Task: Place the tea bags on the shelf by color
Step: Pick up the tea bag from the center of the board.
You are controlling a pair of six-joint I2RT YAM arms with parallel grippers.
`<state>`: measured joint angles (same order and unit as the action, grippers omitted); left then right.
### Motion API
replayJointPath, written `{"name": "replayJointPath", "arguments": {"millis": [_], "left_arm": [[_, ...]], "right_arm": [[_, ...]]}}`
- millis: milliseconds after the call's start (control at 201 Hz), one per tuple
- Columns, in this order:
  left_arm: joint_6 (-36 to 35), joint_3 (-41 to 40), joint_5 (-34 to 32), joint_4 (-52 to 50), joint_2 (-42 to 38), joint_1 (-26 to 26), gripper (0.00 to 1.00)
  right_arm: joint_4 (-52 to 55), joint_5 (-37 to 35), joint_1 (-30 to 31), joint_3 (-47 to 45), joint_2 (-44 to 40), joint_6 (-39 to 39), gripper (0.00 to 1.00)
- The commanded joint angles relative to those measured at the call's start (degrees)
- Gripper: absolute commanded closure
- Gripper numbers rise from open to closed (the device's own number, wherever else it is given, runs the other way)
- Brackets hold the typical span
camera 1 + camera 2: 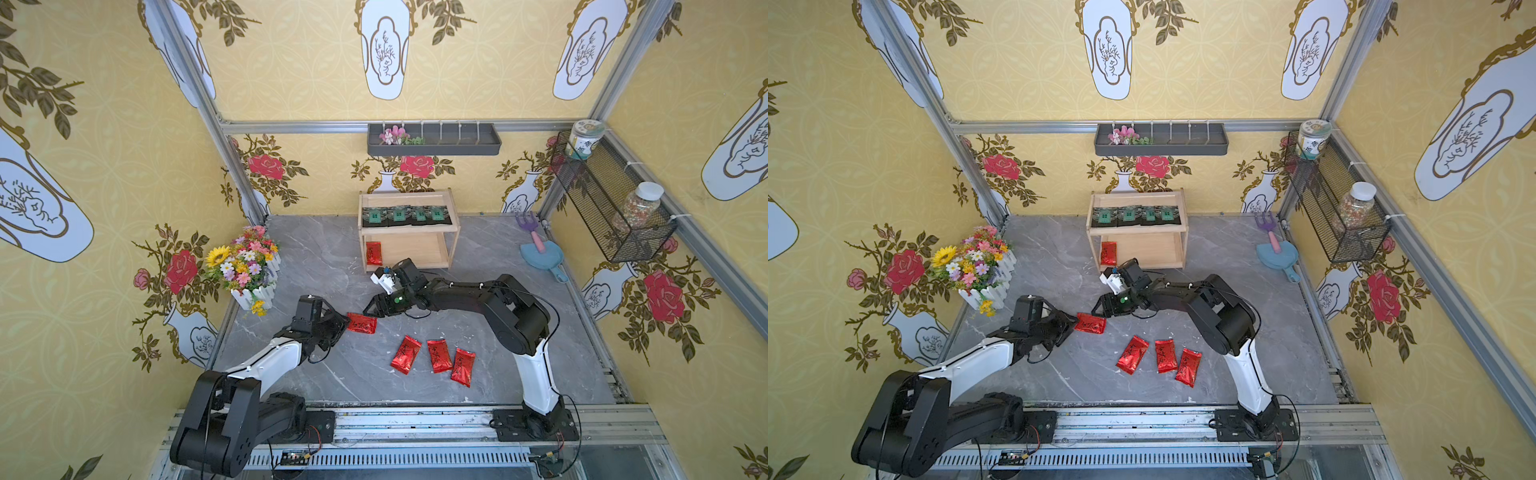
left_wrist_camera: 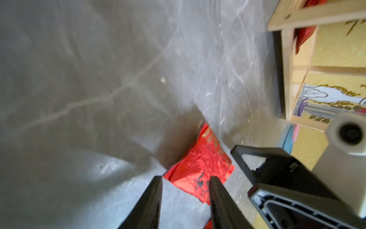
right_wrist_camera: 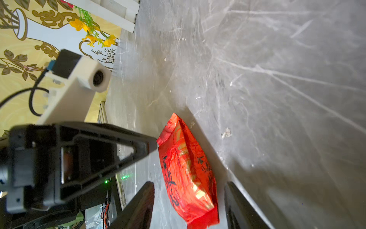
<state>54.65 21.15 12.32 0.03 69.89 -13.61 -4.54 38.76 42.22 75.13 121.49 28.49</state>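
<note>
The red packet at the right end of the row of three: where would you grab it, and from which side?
Probably across its narrow width at mid-length, coming straight down. The red packet lies flat on the table, so nothing sticks up to pinch from the side; its outer long edge is free, but the neighbouring packet lies close on the other.

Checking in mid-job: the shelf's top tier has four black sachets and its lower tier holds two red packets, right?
No. The lower tier holds one red packet, not two, as both top views show. The four black sachets are on the top tier.
</note>
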Motion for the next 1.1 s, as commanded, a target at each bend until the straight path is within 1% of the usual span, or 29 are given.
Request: {"name": "replayJointPath", "arguments": {"millis": [0,209,319,433,553,687,782,901,1091], "left_arm": [[1.7,0.0,0.7,-0.1,2.3,-2.5,0.56],[1.1,2.1,0.7,2.6,7.1,-2.9,0.55],[1.2,3.6,1.4,5.5,10.2,-2.9,0.55],[1.5,5.4,3.2,8.1,13.9,-3.1,0.57],[1.9,5.4,3.9,9.7,15.8,-4.0,0.57],[3.0,3.1,4.4,12.5,15.8,-4.0,0.57],[3.7,1.6,5.1,13.9,15.6,-4.1,0.57],[4.2,-0.3,6.1,14.4,14.6,-4.3,0.58],[4.7,-3.6,6.9,14.4,10.9,-4.7,0.57]], "right_arm": [[-2.4,1.4,0.1,0.2,0.5,1.2,0.39],[-3.1,1.4,0.0,-2.9,-1.1,3.0,0.39],[-5.0,1.1,-0.5,-5.6,-2.3,5.4,0.4],[-11.1,0.2,-2.4,-10.4,-4.3,13.6,0.4],[-15.5,-1.7,-3.2,-15.4,-6.8,20.9,0.4],[-20.6,-0.4,-2.6,-19.3,-7.6,28.9,0.4],[-22.4,0.1,-1.8,-21.4,-8.4,32.5,0.4],[-20.5,-1.0,-0.9,-22.9,-10.4,32.9,0.4],[-20.1,-2.1,0.4,-24.1,-11.8,33.4,0.4]]}}
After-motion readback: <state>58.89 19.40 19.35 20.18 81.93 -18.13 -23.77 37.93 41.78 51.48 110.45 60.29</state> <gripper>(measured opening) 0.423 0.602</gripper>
